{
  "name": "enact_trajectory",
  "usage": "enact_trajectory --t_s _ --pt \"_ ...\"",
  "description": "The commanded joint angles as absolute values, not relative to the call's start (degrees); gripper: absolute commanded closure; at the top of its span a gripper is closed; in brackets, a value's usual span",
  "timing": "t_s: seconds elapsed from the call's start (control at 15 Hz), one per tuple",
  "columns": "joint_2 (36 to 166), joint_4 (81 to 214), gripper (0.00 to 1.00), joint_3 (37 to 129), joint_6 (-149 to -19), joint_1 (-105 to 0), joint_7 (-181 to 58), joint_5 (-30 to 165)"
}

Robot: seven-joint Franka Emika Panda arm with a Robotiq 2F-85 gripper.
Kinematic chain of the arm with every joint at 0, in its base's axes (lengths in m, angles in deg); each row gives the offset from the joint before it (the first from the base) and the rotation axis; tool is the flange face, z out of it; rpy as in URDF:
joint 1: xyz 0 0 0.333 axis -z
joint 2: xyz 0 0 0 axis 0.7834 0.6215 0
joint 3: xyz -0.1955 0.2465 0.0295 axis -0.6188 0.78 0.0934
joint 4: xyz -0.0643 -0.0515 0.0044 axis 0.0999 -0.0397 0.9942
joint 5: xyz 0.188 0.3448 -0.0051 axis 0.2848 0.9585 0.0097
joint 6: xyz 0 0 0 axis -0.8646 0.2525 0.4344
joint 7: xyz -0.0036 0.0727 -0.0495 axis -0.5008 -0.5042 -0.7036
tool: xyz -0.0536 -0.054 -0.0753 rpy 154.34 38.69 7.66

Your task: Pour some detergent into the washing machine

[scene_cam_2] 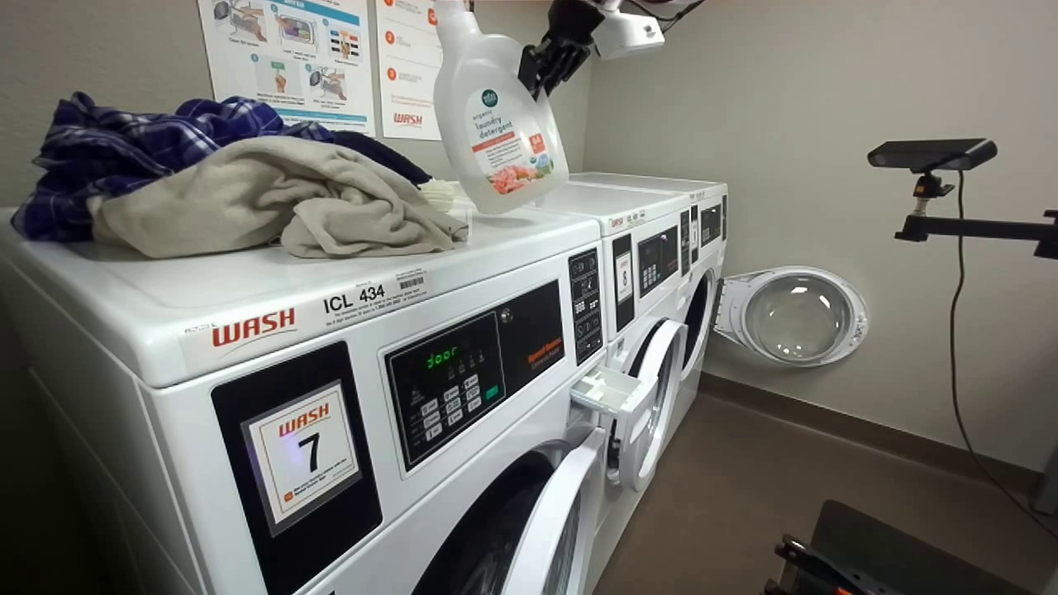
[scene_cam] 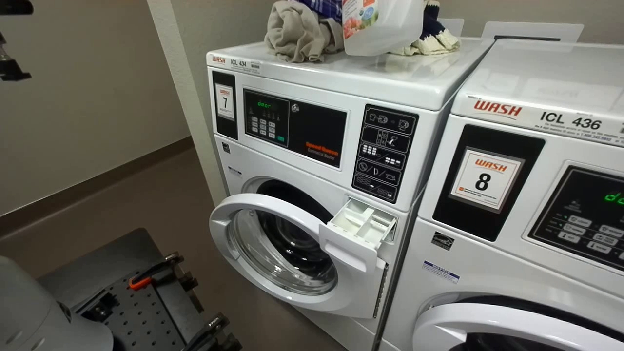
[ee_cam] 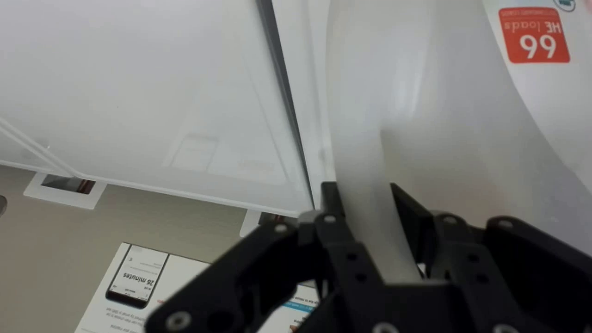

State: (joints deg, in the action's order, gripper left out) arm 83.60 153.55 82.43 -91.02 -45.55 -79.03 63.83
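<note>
Gripper point(ee_cam: 366, 199) crowds 6 o'clock in the wrist view, fingers point(ee_cam: 418, 224) pinching the handle point(ee_cam: 358, 162) of the bottle point(ee_cam: 453, 120), one at its 9, one at its 3. Rest of it bulges toward 1–2 o'clock. In an exterior view it's tilted over the washer point(scene_cam_2: 496, 264), neck toward 11, pulled-out drawer point(scene_cam_2: 634, 411) down at 5. Can't tell if the base touches.

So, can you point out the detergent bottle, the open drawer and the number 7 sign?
Detergent bottle point(scene_cam_2: 498, 135), in an exterior view: on its front label.
Open drawer point(scene_cam: 349, 249), in an exterior view: on its white front panel.
Number 7 sign point(scene_cam_2: 307, 454), in an exterior view: on the printed digit.
</note>
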Motion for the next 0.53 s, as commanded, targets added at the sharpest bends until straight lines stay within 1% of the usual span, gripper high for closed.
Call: enact_trajectory --t_s 0.0,0.47 --pt "82.4 149.3 0.93 81.9 -83.8 -45.8 -84.3 64.0" --pt "80.0 146.5 0.93 80.9 -71.1 -45.6 -93.8 64.9"
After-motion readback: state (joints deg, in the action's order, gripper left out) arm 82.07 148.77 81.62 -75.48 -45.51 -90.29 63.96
